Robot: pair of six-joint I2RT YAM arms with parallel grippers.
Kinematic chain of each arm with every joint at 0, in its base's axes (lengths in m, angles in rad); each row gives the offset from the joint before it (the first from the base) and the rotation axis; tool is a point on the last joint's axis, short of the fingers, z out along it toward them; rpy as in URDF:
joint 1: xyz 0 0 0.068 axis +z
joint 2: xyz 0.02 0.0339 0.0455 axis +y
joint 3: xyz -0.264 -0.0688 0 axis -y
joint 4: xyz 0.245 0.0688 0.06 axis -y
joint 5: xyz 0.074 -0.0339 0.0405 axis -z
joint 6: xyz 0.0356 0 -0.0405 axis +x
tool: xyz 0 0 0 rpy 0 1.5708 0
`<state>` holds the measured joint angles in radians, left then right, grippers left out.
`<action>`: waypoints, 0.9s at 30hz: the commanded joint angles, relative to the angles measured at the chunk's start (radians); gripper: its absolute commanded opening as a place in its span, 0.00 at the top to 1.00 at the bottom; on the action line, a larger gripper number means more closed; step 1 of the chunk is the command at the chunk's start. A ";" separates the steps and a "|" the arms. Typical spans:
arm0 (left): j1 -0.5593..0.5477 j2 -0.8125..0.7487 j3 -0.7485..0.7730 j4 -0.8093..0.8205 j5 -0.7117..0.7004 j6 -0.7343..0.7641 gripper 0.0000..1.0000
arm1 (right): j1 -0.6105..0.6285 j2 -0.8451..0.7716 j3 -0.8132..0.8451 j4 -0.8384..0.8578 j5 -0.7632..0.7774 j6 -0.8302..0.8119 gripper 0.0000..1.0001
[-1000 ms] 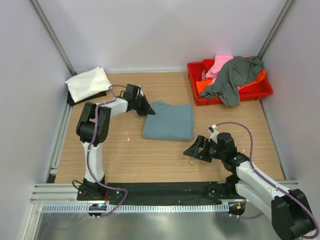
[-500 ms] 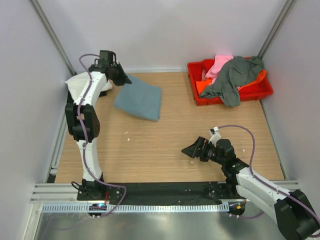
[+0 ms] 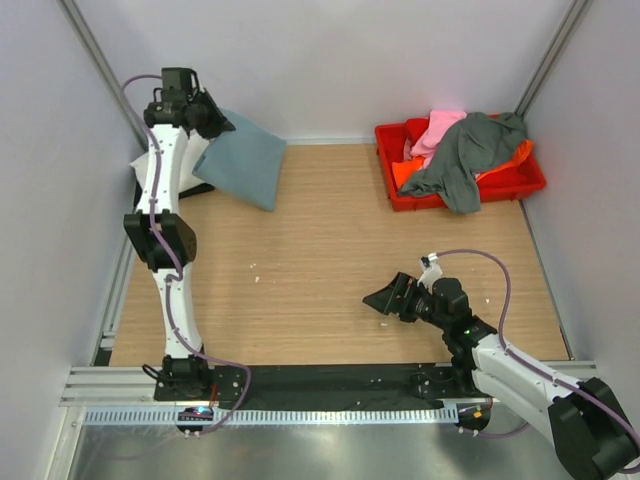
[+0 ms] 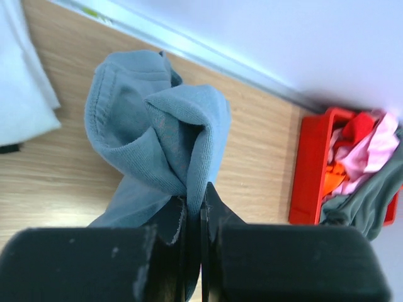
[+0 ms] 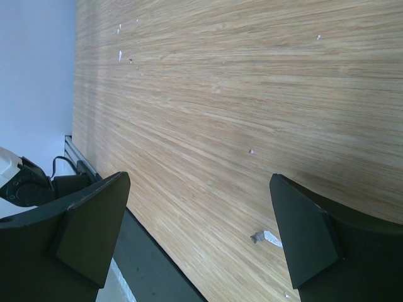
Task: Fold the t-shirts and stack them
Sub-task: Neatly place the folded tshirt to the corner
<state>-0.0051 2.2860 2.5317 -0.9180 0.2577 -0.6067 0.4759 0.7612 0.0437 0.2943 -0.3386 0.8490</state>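
My left gripper point(image 3: 213, 122) point(image 4: 195, 196) is shut on an edge of the folded blue-grey t-shirt point(image 3: 248, 165) point(image 4: 157, 132). It holds the shirt up at the back left corner, and the cloth hangs down bunched from the jaws. A folded white t-shirt point(image 4: 19, 94) lies just left of it on the table, largely hidden behind the left arm in the top view. The dark grey point(image 3: 465, 150), pink point(image 3: 440, 128) and orange point(image 3: 405, 172) t-shirts are heaped in the red crate point(image 3: 520, 185). Low over the front right of the table, my right gripper point(image 3: 382, 300) point(image 5: 200, 179) stands open with nothing in it.
The red crate point(image 4: 308, 170) stands at the back right against the wall. Grey walls close off the back and both sides. A metal rail runs along the left edge. Small white scraps point(image 5: 267, 238) lie on the wooden table near the right gripper.
The left arm has carried the blue-grey t-shirt from the middle of the table up to the back left corner, beside the white t-shirt. The right gripper has shifted only slightly.
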 commanded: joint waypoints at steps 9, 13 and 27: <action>0.117 -0.011 0.145 0.203 0.055 -0.154 1.00 | 0.004 0.009 -0.024 0.069 0.019 0.002 0.00; 0.136 0.010 0.167 0.258 0.054 -0.195 1.00 | 0.004 0.013 -0.024 0.072 0.019 0.002 0.00; 0.194 -0.016 0.150 0.272 -0.048 -0.176 1.00 | 0.006 0.038 -0.019 0.083 0.016 0.002 0.00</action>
<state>0.1471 2.3039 2.6495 -0.7311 0.2272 -0.7792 0.4759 0.7986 0.0437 0.3218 -0.3382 0.8497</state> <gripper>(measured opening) 0.042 0.996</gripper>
